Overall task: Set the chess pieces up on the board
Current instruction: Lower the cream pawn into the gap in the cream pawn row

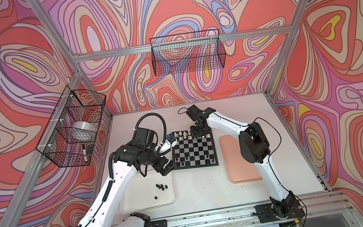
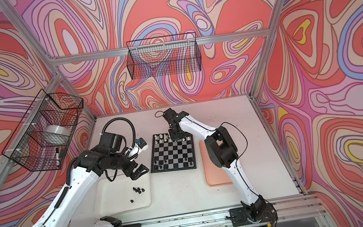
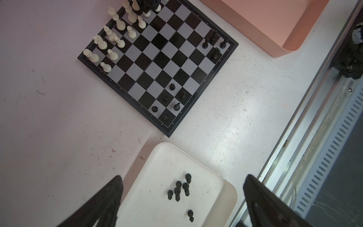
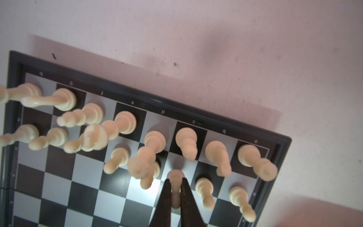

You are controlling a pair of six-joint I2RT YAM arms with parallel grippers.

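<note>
The board (image 1: 194, 151) lies mid-table, seen in both top views. Cream-white chess pieces (image 4: 121, 121) fill its two far rows, and several black ones (image 3: 172, 98) stand on its near rows. My right gripper (image 4: 175, 181) is shut on a cream pawn (image 4: 176, 175) over a grey square in the second far row, among the other pawns. My left gripper (image 3: 182, 176) hangs open above the corner of the white tray (image 3: 231, 194), empty. Several loose black pieces (image 3: 179, 189) lie on that tray below it.
A pink tray (image 1: 237, 159) sits right of the board, partly under the right arm. The white tray (image 1: 139, 197) sits front left. Wire baskets hang on the left wall (image 1: 74, 126) and back wall (image 1: 187, 53). A metal rail (image 1: 214, 220) runs along the front edge.
</note>
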